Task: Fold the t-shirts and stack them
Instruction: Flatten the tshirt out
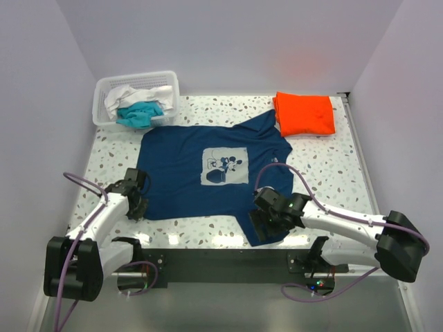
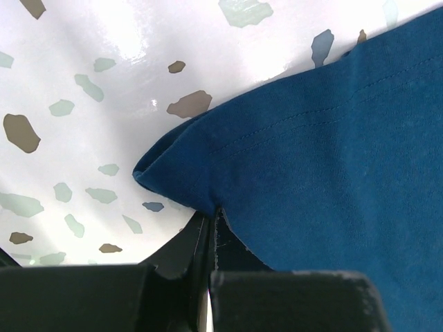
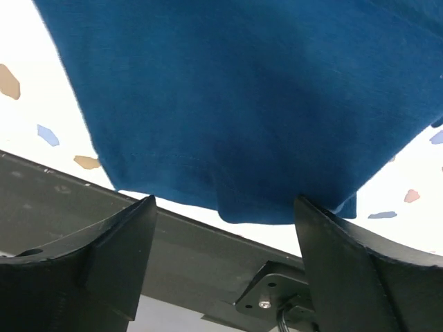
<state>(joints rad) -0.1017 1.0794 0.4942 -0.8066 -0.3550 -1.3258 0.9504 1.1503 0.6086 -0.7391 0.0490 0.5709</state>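
L claw (image 2: 211, 232) is seemingly pinching navy t-shirt (image 1: 181, 187) hem corner; R claw (image 3: 223, 207) is sitting spread, hem edge btwn its fingers

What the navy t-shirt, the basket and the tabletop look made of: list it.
The navy t-shirt: soft matte knit cloth, probably cotton, with stitched hem lines. The basket: white slatted plastic, slightly glossy. The tabletop: hard, glossy speckled surface, terrazzo-like; glare shows the polish.

Speckled table (image 1: 332, 166) carries navy t-shirt (image 1: 180, 173), orange t-shirt (image 1: 304, 114), white basket (image 1: 138, 78)
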